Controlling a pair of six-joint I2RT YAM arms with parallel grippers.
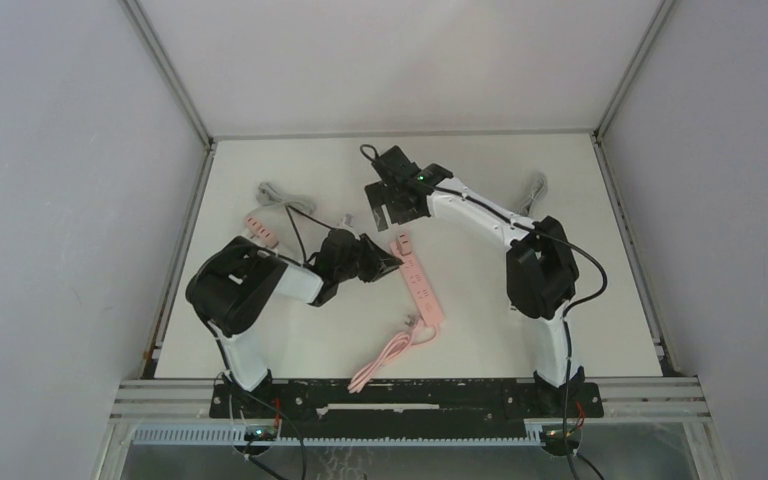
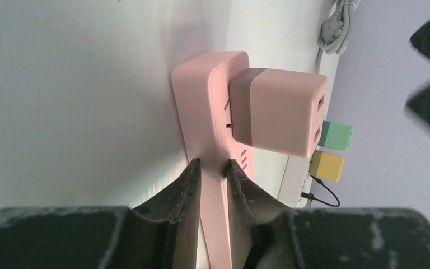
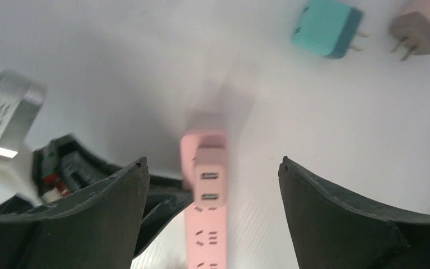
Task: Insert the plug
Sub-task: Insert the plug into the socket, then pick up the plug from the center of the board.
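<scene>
The pink USB charger point(image 2: 283, 112) sits in the last socket at the far end of the pink power strip point(image 2: 201, 95), which lies on the white tabletop point(image 1: 290, 160) between the two arms. The left gripper point(image 2: 213, 168) has its jaws clamped on the body of the strip, just below the charger. The right gripper point(image 3: 211, 161) hangs above that same end with its jaws wide apart and nothing between them.

I judge that the insertion is nearly or fully done. To finish well, the left jaws should hold the strip flat while the right arm either presses the charger straight down into the socket or lifts straight up, without touching its side.

The left wrist view shows the charger from the side. There is a thin dark line where its brown base meets the strip, so I cannot tell if it is fully seated. It also shows a green block point(image 2: 336, 136), a yellow block point(image 2: 327, 165) and a grey cable point(image 2: 336, 22) beyond.

The right wrist view looks down on the two USB ports. It also shows a teal plug point(image 3: 325, 25) and a pink-and-brown plug point(image 3: 423, 25) lying loose.
</scene>
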